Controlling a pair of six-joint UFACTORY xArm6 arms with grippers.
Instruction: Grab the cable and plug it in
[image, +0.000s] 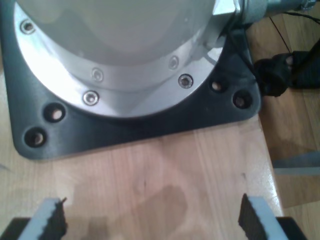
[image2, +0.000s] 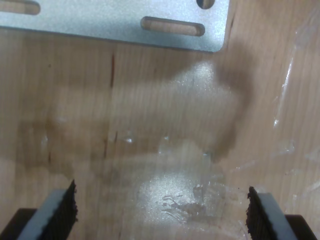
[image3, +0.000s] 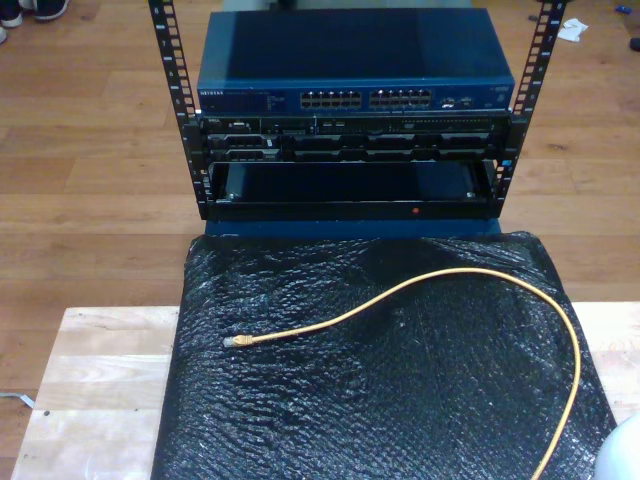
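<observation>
Over bare pale wood, my first gripper (image: 152, 217) hangs with its jaws spread wide and nothing between them; its ridged black pads (image: 250, 217) frame a stretch of the light wooden worktop (image: 150, 175). Just beyond them sits a black square base plate (image: 125, 132) with bolt holes, carrying a round silver metal flange (image: 125, 95). Past the worktop's edge a bundle of black hoses (image: 280, 75) lies on the brown plank floor (image: 295, 130).

My second gripper (image2: 162, 210) is likewise parted and empty, above wood covered with wrinkled clear film (image2: 190, 200), with a slotted grey metal bracket (image2: 125, 25) further off.

In the exterior view, the long thin yellow-orange network cable (image3: 470, 275) lies on a sheet of black bubble wrap (image3: 380, 400) spread over the worktop. Its small clear plug (image3: 232, 342) rests toward the exterior view's left, and the cable arcs far and right, then runs back to the near edge at the exterior view's right. Beyond the wrap stands a black metal rack (image3: 200, 170) holding a blue network switch (image3: 350, 60) with rows of ports.
</observation>
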